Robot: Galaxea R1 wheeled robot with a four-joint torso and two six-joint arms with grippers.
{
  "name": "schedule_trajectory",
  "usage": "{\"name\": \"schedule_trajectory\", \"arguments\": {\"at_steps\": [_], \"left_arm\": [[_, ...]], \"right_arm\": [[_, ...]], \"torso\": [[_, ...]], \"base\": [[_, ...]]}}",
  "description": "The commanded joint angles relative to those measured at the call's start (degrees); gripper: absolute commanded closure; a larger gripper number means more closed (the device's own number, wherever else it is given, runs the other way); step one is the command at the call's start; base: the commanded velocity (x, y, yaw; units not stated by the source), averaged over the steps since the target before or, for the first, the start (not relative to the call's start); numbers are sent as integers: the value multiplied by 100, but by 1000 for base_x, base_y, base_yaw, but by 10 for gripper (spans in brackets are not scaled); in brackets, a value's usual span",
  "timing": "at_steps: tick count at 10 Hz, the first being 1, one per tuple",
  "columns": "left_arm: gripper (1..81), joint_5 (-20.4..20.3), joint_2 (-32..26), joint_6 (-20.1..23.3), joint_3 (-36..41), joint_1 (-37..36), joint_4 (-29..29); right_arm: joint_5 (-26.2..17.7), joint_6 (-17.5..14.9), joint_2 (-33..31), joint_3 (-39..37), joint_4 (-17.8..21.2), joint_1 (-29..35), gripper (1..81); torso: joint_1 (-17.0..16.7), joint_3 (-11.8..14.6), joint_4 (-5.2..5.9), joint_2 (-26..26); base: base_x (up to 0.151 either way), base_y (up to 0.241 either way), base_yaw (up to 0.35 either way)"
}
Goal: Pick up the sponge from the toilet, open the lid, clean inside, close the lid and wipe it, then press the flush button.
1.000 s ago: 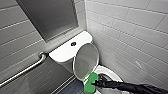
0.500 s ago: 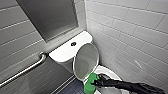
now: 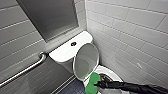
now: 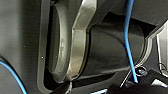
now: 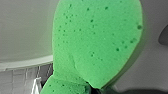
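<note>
Currently your right pincer [image 3: 98,84] is clamped on the sponge [image 3: 93,82], with the arm reaching in from the lower right across the toilet [image 3: 63,52]. The lid [image 3: 86,61] stands raised, tilted back toward the tank. The sponge is at the rim of the open bowl, just below the lid's lower edge; you cannot tell whether it touches the ceramic. The flush button [image 3: 73,44] shows dark in the middle of the tank top.

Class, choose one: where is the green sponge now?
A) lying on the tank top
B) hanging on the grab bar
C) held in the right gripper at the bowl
C: the sponge sits in the right gripper beside the raised lid.
</note>
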Motion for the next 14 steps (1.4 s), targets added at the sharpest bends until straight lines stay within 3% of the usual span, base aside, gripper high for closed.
{"name": "schedule_trajectory", "arguments": {"at_steps": [1,7,14], "left_arm": [[10,424,24,57,51,145,33],[10,433,34,57,42,136,59],[10,433,104,57,-64,136,68]], "right_arm": [[-378,11,-693,869,-74,185,811],[-237,11,-1546,1344,-215,-316,811],[-140,11,-2626,2582,-170,-141,811]], "torso": [[0,0,0,0],[0,0,0,0],[0,0,0,0]], "base": [[0,0,0],[0,0,0],[0,0,0]]}}
